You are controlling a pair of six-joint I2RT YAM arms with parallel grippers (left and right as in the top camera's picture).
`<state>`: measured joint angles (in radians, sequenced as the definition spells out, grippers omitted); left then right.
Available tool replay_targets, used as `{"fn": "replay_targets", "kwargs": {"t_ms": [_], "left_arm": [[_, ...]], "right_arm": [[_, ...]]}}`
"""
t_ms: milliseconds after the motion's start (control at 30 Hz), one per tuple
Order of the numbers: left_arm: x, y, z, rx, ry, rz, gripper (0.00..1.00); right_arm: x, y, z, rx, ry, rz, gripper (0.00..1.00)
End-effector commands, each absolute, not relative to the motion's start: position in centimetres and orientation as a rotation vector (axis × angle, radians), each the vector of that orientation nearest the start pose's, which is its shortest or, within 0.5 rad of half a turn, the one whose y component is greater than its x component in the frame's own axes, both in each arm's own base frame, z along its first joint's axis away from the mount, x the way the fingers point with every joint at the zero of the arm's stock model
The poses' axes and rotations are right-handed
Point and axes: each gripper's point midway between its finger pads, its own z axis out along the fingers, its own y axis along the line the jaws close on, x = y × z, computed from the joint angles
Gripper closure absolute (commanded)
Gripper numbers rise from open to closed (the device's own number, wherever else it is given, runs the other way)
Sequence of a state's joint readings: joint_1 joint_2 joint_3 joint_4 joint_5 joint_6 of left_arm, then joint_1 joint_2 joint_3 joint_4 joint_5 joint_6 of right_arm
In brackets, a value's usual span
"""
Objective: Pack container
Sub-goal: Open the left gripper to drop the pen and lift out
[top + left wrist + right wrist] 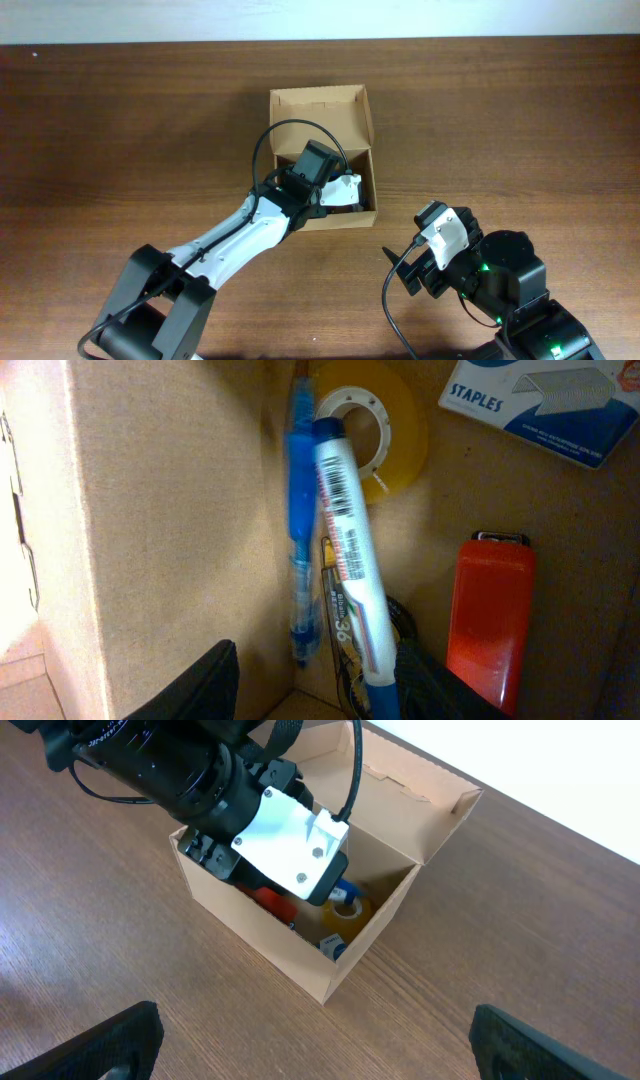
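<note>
A white marker [345, 560] leans between the spread left jaws, down inside the cardboard box [320, 110]; ahead of the open, empty right jaws it sits on the table [120, 120]. Probably light, stiff, crushable: grip a wall rim

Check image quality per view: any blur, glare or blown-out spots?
Left wrist: blue pen smeared, white marker sharper, far-left edge blown out. Overhead: even light, container sharp, no glare. Right wrist: container crisp, right fingers dark and soft in the bottom corners.
</note>
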<state>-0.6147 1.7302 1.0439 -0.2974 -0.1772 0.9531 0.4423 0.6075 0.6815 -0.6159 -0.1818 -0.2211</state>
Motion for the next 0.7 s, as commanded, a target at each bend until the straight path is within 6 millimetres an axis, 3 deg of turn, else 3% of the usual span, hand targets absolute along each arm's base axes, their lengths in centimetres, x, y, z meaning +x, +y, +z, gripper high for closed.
{"fn": "replay_targets", "kwargs": {"t_ms": [0,100,233,400,533,667], "left_arm": [[37.0,-22.4,7.3,1.683,1.885,0.340,0.51],[37.3,-23.4,9.8,1.583,1.858,0.317,0.51],[37.8,-23.9,15.1,1.365,1.857,0.250,0.51],[36.7,-23.0,21.5,1.127,1.848,0.153,0.50],[35.2,-21.7,24.2,0.984,1.883,0.079,0.50],[34.2,-19.6,25.0,0.774,1.996,-0.026,0.50]], "right_arm": [[21.4,13.6,21.5,-0.800,1.966,0.316,0.01],[21.4,13.6,21.5,-0.800,1.966,0.316,0.01],[21.4,13.6,21.5,-0.800,1.966,0.316,0.01],[21.4,13.6,21.5,-0.800,1.966,0.316,0.01],[21.4,13.6,21.5,-0.800,1.966,0.316,0.01],[21.4,13.6,21.5,-0.800,1.966,0.316,0.01]]}}
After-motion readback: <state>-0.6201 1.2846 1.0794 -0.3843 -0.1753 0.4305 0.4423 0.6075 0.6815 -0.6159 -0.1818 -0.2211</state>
